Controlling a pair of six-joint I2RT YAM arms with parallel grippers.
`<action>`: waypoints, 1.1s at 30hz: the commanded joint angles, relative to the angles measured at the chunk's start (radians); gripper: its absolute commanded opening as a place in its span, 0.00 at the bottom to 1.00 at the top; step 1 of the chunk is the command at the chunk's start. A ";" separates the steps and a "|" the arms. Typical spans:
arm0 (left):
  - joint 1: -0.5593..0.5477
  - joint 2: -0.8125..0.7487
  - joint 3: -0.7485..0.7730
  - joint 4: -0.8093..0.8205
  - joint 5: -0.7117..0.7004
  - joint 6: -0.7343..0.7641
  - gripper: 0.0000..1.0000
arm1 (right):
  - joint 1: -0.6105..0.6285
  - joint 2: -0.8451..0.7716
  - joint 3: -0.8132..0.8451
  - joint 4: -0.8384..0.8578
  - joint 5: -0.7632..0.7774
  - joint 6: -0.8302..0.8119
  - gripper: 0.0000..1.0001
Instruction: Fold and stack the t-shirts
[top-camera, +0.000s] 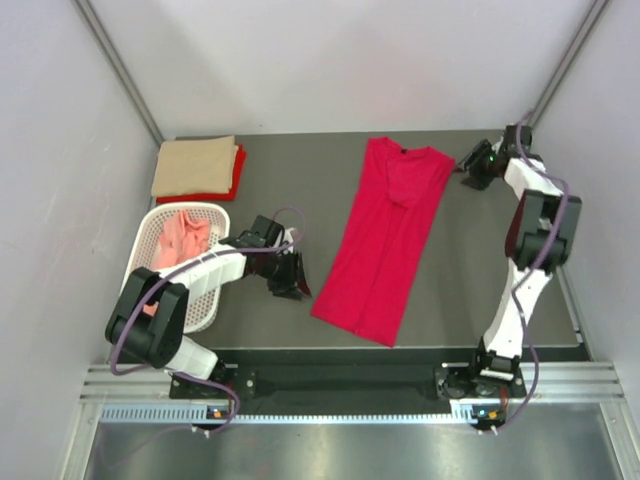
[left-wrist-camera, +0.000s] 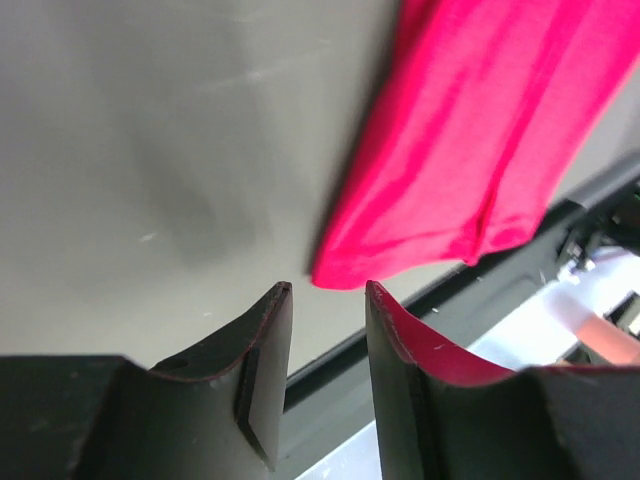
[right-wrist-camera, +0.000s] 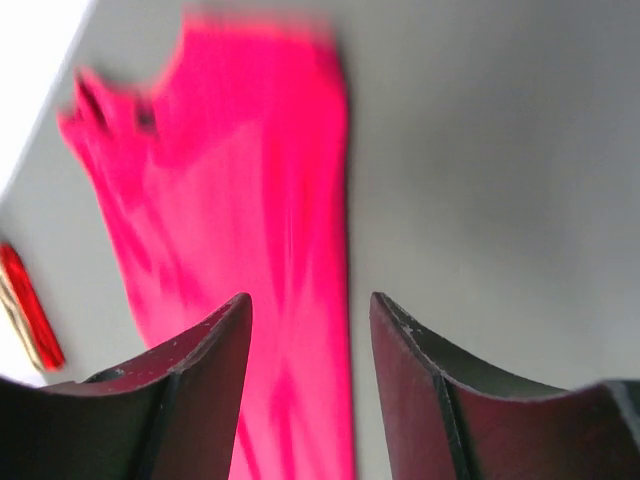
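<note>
Counter (top-camera: 300, 180): crimson t-shirt (top-camera: 385, 240) lies centre frame, folded into a long strip. Basket (top-camera: 215, 290), left, holds a salmon pink t-shirt (top-camera: 185, 235); tan t-shirt (top-camera: 193, 165) stacked upper left. Left tool (left-wrist-camera: 327, 290) near the hem corner, right tool (right-wrist-camera: 310, 300) near the shoulder: both partly spread, empty. Judged next: crosswise fold, requiring fresh grips.

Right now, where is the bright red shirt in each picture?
Top external: the crimson t-shirt lies mid-table, collar at the far end.
Left wrist: crimson t-shirt fills the upper right, hem nearest.
Right wrist: crimson t-shirt, blurred, left of centre.
Shared landmark: the grey table under it.
</note>
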 joint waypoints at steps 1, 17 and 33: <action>-0.004 0.001 0.010 0.069 0.113 0.029 0.41 | 0.086 -0.359 -0.232 -0.098 0.099 -0.020 0.51; -0.007 0.031 -0.121 0.173 0.085 -0.039 0.44 | 0.649 -1.203 -1.237 -0.257 0.364 0.392 0.45; -0.036 0.073 -0.164 0.230 0.061 -0.039 0.40 | 1.103 -1.146 -1.285 -0.210 0.547 0.726 0.45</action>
